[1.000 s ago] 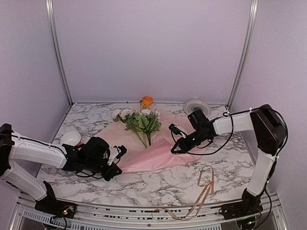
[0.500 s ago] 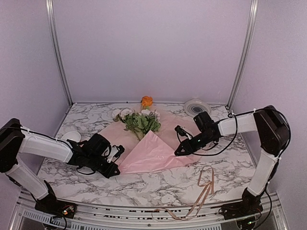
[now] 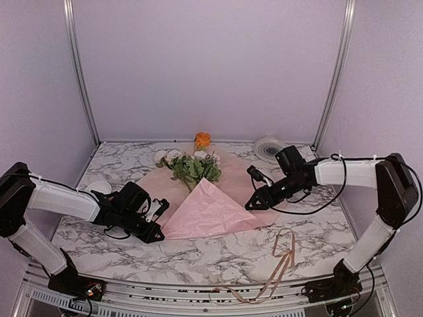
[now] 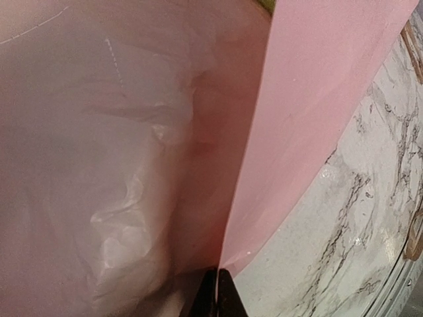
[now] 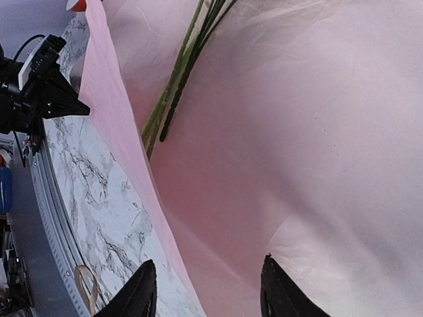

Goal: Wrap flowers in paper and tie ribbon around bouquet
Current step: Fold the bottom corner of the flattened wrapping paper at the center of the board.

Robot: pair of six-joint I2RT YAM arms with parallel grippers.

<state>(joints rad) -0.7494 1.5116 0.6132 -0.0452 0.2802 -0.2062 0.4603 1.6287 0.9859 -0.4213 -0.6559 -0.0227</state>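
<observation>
The pale pink paper (image 3: 215, 210) lies in the middle of the table, one flap folded over the stems. The flowers (image 3: 193, 166), with the orange bloom (image 3: 202, 139) at the back, stick out at its far end. My left gripper (image 3: 158, 222) is shut on the paper's left corner; in the left wrist view its tips (image 4: 218, 294) pinch the paper edge (image 4: 310, 119). My right gripper (image 3: 254, 201) hovers open at the paper's right side, over the sheet (image 5: 297, 145) with nothing between the fingers (image 5: 141, 290). Green stems (image 5: 185, 72) show under the fold. The tan ribbon (image 3: 284, 254) lies loose at the front right.
A round white-grey disc (image 3: 268, 146) sits at the back right and a small white bowl-like thing (image 3: 97, 189) at the left behind my left arm. Marble table (image 3: 218, 254) stretches in front of the paper. Metal frame posts stand at both back corners.
The paper's right flap has come over the stems. My right gripper has opened, let the flap go and drawn back to the right. The left gripper has kept its hold.
</observation>
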